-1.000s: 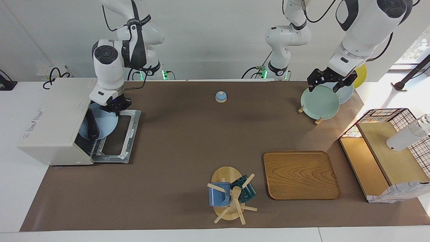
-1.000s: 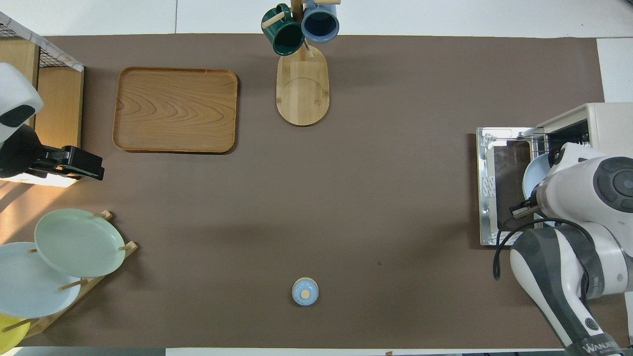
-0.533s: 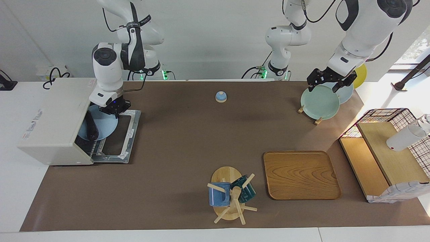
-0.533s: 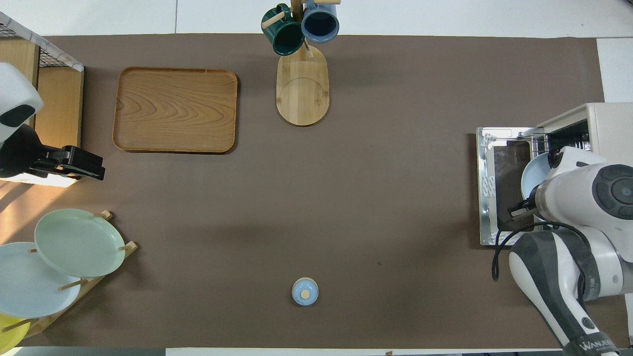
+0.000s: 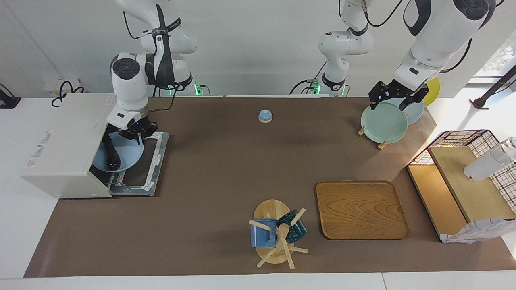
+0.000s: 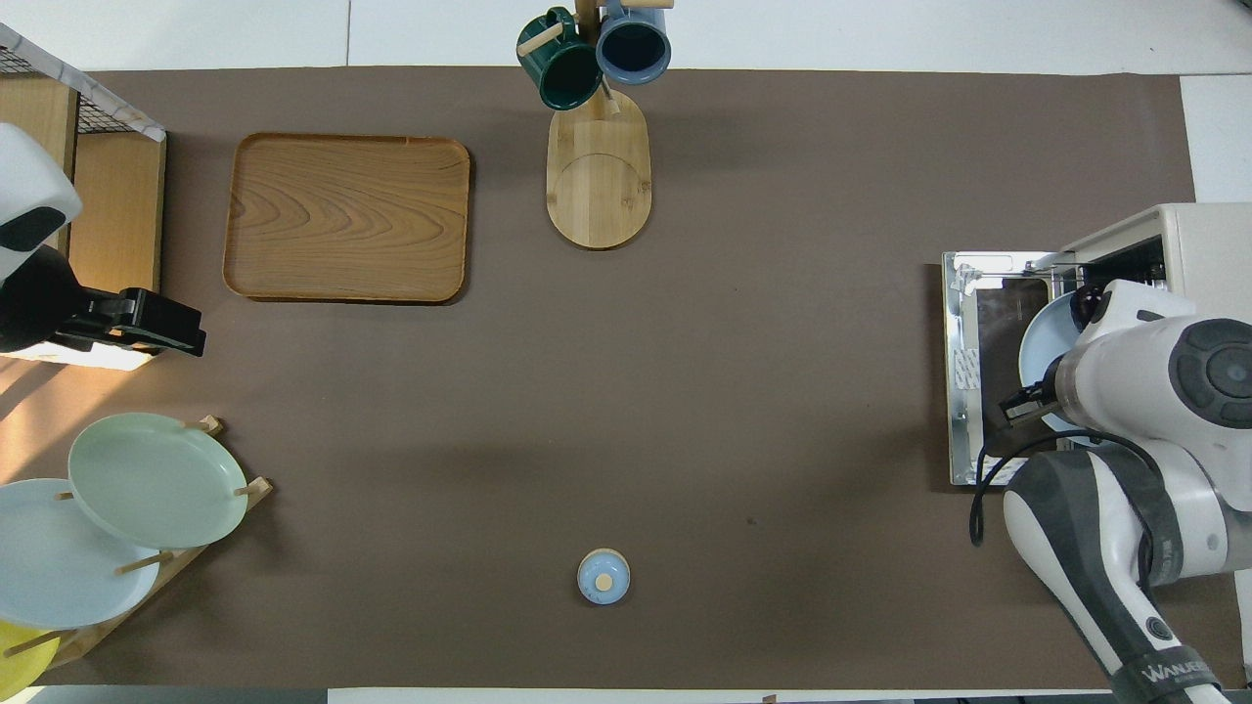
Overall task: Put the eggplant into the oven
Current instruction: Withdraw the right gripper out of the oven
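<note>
Facing view is showing the eggplant (image 5: 109,152) lying on a blue plate (image 5: 128,159) in the oven (image 5: 64,145) mouth; overhead, the right arm is hiding it. Right gripper (image 5: 136,133) is sitting at the plate rim, fingers' state unclear. Left gripper (image 5: 397,96) is waiting in the air near the green plate (image 5: 383,123), spread wide.

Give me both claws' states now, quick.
Left claw: open, empty, hanging in the air near the plates in the rack.
Right claw: at the plate with the eggplant in the oven mouth; open or shut cannot be told.
</note>
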Motion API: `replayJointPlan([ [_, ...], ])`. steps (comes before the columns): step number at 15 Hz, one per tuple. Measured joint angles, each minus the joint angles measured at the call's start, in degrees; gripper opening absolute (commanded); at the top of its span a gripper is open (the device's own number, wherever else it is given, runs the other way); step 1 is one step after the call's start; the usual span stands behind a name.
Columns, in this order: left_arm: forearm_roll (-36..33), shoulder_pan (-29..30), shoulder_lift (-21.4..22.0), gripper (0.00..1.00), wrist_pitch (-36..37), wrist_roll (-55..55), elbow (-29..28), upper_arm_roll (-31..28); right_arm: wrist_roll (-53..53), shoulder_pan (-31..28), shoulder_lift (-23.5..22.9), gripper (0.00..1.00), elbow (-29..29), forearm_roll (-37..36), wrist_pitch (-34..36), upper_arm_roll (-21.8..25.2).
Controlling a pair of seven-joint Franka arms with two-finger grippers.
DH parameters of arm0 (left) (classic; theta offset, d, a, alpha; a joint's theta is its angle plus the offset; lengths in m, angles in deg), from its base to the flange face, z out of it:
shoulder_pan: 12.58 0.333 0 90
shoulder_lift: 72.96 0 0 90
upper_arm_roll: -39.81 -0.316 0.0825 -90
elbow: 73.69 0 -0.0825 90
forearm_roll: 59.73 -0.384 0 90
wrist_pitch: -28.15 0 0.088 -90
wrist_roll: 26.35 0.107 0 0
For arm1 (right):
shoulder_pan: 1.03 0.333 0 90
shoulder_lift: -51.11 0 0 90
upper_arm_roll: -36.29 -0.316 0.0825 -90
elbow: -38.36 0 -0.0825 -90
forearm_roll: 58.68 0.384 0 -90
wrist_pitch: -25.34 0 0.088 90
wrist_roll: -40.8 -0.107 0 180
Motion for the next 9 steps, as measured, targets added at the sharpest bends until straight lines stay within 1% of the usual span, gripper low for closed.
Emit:
replayJointPlan([
  [1, 0.0, 0.0, 0.0, 1.0, -0.01, 0.0, 0.0, 0.0, 0.0, 0.67, -0.47, 0.07, 1.4, 0.09, 0.66, -0.16],
  [2, 0.0, 0.0, 0.0, 1.0, -0.01, 0.0, 0.0, 0.0, 0.0, 1.78, -0.97, 0.0, 2.73, 0.43, 1.13, -0.27],
  [5, 0.0, 0.0, 0.0, 1.0, -0.02, 0.0, 0.0, 0.0, -2.17, 5.49, -2.7, 0.0, 4.47, 3.11, 0.74, -0.44],
  [7, 0.0, 0.0, 0.0, 1.0, -0.02, 0.0, 0.0, 0.0, -6.81, 6.73, -5.4, 0.0, 4.42, 4.66, -1.51, -0.55],
  [9, 0.0, 0.0, 0.0, 1.0, -0.02, 0.0, 0.0, 0.01, -9.03, 7.13, -8.54, 0.0, 4.47, 5.83, -4.32, -0.56],
])
